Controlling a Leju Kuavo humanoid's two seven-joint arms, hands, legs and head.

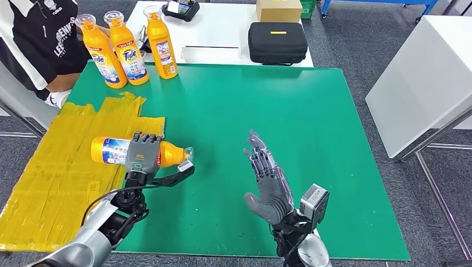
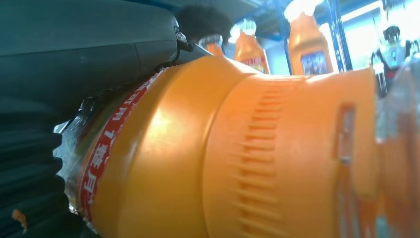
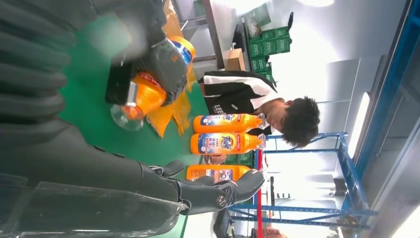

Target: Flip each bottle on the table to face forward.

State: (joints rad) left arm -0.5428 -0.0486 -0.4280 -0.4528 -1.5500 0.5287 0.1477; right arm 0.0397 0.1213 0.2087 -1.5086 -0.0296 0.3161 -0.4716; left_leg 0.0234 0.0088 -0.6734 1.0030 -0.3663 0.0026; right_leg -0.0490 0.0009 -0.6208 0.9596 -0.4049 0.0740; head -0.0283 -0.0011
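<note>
An orange detergent bottle point(image 1: 111, 151) with a clear cap lies on its side across the yellow mat's edge, cap pointing right. My left hand point(image 1: 143, 157) grips its middle, fingers wrapped over the label; the bottle's orange neck point(image 2: 257, 158) looms close in the left wrist view. Three more orange bottles point(image 1: 127, 49) stand upright at the table's far left corner, two showing the Tide label, the third point(image 1: 161, 43) showing a back label. My right hand point(image 1: 269, 179) hovers open above the green table point(image 1: 311, 122), fingers spread, holding nothing. The held bottle point(image 3: 148, 94) and the standing bottles point(image 3: 225, 144) appear in the right wrist view.
A yellow plastic mat point(image 1: 50, 167) covers the table's left side. A person in a black and white shirt point(image 1: 39, 39) sits at the far left corner. Behind the green table, a white table carries a black case point(image 1: 277, 42) and a cardboard box point(image 1: 278, 10).
</note>
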